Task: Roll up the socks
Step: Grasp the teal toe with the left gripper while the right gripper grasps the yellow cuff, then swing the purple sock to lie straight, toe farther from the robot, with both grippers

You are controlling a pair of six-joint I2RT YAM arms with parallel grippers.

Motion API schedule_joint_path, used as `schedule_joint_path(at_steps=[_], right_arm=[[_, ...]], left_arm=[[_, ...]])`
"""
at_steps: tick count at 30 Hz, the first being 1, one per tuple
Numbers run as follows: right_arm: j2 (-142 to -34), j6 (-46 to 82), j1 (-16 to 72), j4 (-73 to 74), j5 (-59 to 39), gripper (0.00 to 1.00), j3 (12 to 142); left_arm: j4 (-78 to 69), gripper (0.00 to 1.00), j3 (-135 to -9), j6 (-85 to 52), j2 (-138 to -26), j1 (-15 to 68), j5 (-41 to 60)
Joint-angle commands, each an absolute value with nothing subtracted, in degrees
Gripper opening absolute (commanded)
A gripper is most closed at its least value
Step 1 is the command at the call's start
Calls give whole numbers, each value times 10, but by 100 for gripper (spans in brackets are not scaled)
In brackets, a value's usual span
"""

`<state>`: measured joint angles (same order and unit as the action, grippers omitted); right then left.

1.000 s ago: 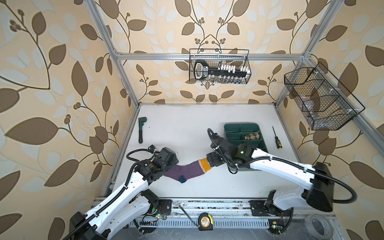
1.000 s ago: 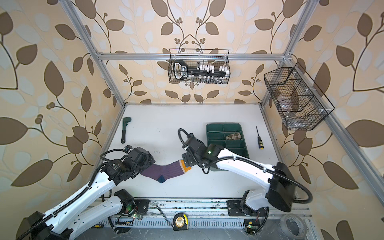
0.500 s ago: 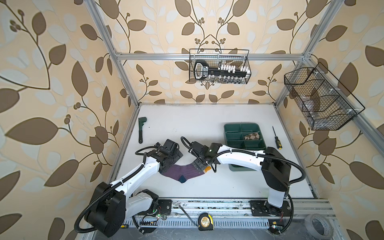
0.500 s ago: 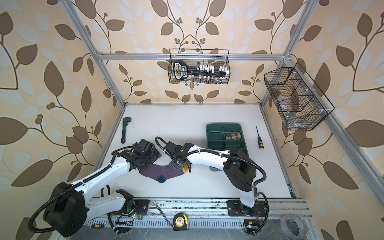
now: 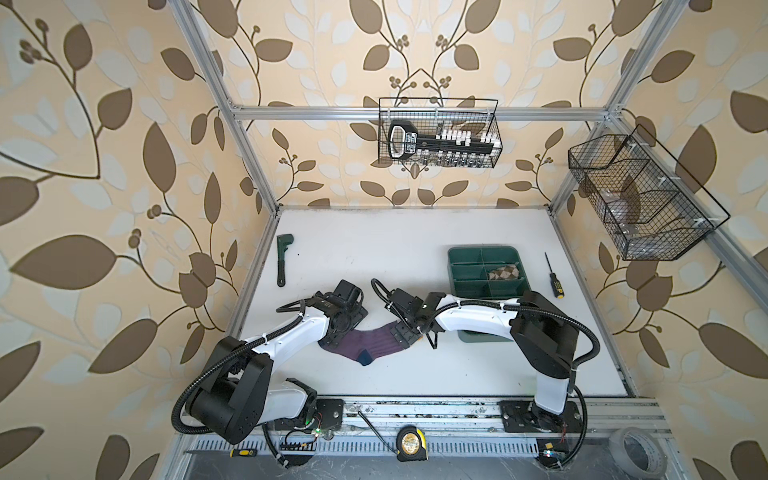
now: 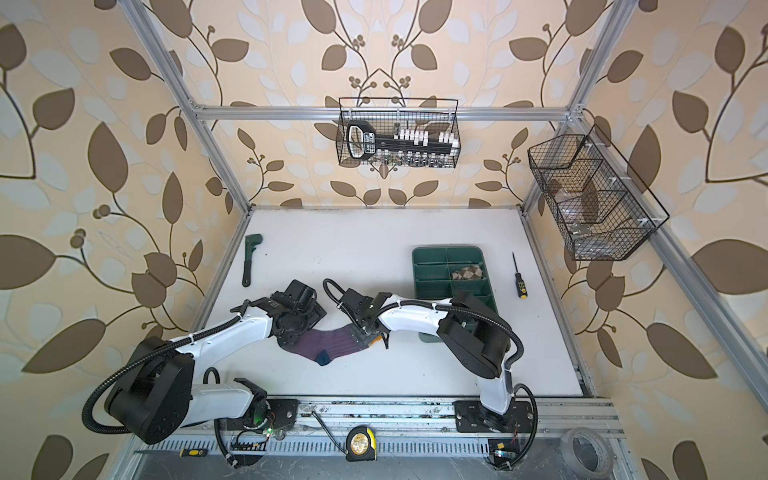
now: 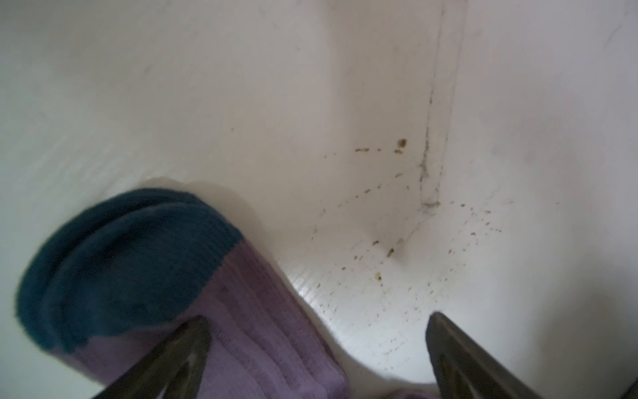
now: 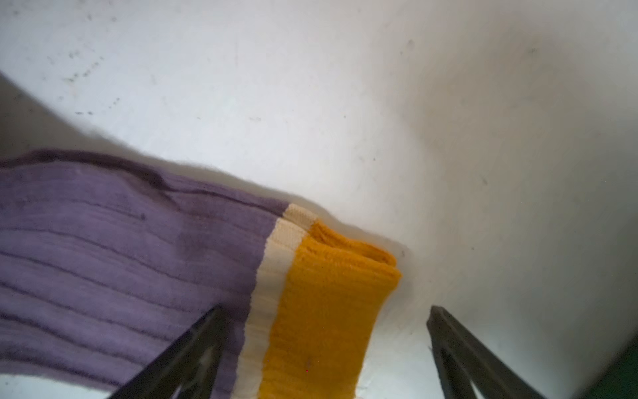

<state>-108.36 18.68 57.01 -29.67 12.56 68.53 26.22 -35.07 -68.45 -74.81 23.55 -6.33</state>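
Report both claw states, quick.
Left claw: open, nothing held, over the purple sock's navy toe.
Right claw: open, nothing held, over its mustard cuff.

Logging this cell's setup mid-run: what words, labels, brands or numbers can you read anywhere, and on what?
No text is legible in any view.
Tape measure, round face label: there is print, but it is too small to read.
Black handle in the back wire basket: white lettering, too blurred to read.
Purple sock: no text visible.
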Motion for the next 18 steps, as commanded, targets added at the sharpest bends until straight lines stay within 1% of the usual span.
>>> schedule_joint_path(at_steps=[1,5,8,14,18], right_arm=[[-1070,211,571,-297,125,92,634],[-1043,248,583,-282,126,91,588],[-1028,279,604,-278,129,91,568],[-1022,318,640,-282,133,91,556],[-1022,329,645,-297,140,92,555]], left_arm=[[248,99,-331,-714,-798,229,-84],[247,99,-360,-708,-854,229,-105],[240,99,-406,-680,-902,229,-114],[261,99,-542,-638,-1028,229,-93],[230,99,-580,-631,-1067,240,-70]])
